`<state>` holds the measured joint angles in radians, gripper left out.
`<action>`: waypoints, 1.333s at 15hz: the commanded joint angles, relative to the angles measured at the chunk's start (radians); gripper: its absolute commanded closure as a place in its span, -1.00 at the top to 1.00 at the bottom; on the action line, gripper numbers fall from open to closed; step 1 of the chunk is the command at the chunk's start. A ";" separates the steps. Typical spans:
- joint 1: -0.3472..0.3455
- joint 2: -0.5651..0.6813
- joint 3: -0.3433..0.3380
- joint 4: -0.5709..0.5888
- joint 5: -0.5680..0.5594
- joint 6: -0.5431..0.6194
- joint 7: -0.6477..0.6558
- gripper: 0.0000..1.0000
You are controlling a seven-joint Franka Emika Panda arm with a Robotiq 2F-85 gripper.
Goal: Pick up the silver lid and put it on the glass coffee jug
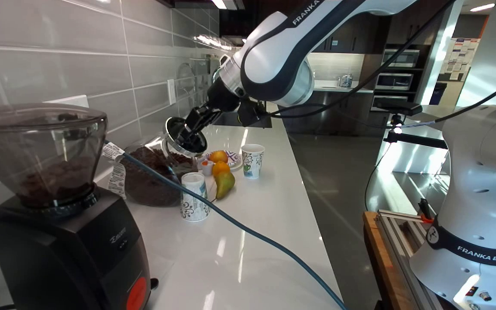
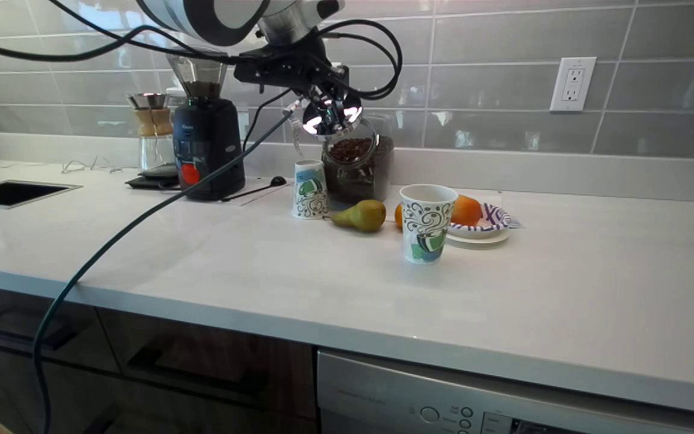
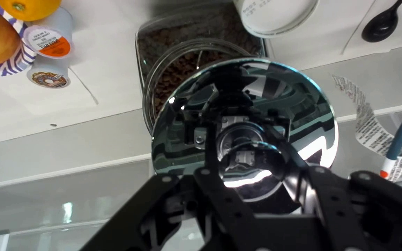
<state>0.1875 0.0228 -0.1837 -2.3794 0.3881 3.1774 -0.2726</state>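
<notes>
The silver lid is round and mirror-like, with a raised knob. My gripper is shut on the knob and holds the lid tilted in the air; the lid also shows in the wrist view and in an exterior view. The glass coffee jug, full of dark beans, stands against the wall with its round mouth open. It also shows in an exterior view and in the wrist view. The lid is close to the mouth and overlaps part of it in the wrist view. No jug handle can be made out.
An upside-down paper cup stands beside the jug. A pear, oranges and an upright cup are nearby. The black grinder is along the wall. A blue-green cable crosses above the counter.
</notes>
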 commanded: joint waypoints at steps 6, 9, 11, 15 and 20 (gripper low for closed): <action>-0.051 0.081 0.042 0.089 0.115 -0.001 -0.155 -0.57; -0.079 0.091 0.078 0.108 0.148 -0.010 -0.194 -0.57; -0.105 0.094 0.117 0.120 0.184 -0.036 -0.237 -0.57; -0.148 0.110 0.163 0.137 0.237 -0.054 -0.327 -0.57; -0.199 0.133 0.202 0.150 0.270 -0.043 -0.410 -0.57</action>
<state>0.0289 0.1291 -0.0186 -2.2669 0.6056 3.1414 -0.6108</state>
